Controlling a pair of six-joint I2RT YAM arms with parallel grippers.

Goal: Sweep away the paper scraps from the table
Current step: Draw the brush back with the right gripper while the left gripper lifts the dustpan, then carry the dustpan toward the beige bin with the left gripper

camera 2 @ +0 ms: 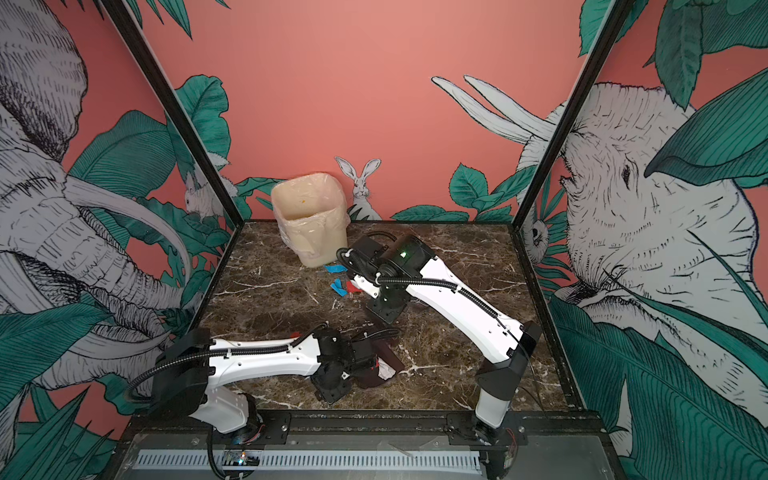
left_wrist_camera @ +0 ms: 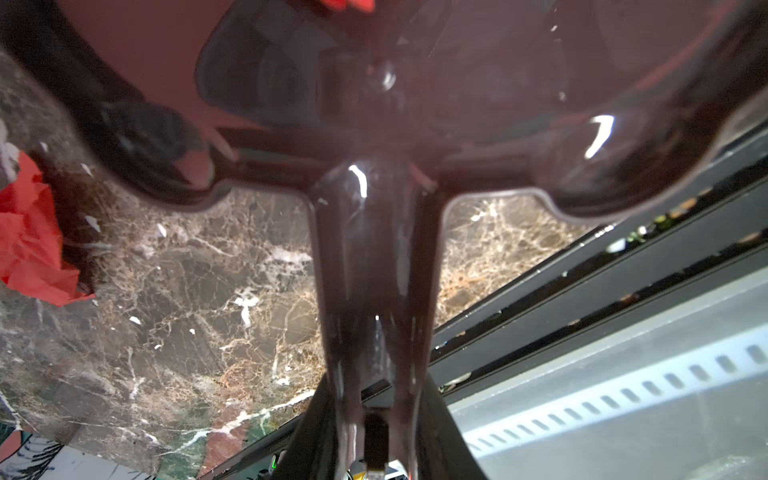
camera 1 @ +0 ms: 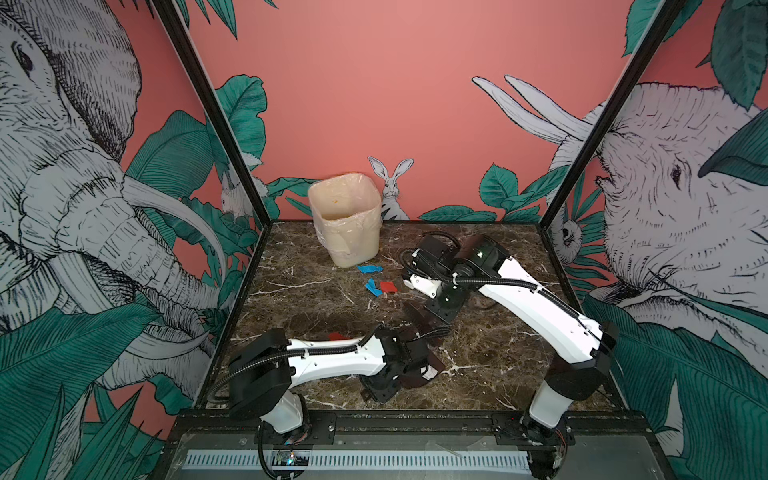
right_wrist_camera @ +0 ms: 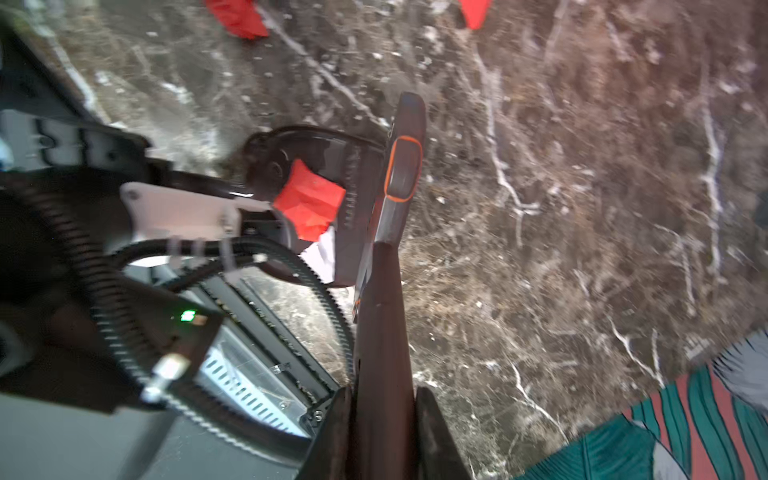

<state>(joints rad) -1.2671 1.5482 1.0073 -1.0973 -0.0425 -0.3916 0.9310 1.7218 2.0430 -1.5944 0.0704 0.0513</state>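
Red, blue paper scraps (camera 1: 387,286) on surface (camera 1: 498,345) near bin (camera 1: 349,232); red, white ones in dustpan (left_wrist_camera: 374,249). Left hand (left_wrist_camera: 377,446) clamps dustpan handle; right hand (right_wrist_camera: 384,436) clamps brush (right_wrist_camera: 404,166) handle.

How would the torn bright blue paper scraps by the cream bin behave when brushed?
The torn blue paper scraps look thin and creased, so probably very light and floppy, sliding easily on the glossy marble table. Their curled edges suggest they may flip or skitter, not roll. Near the cream plastic-lined bin, one might wedge against its base.
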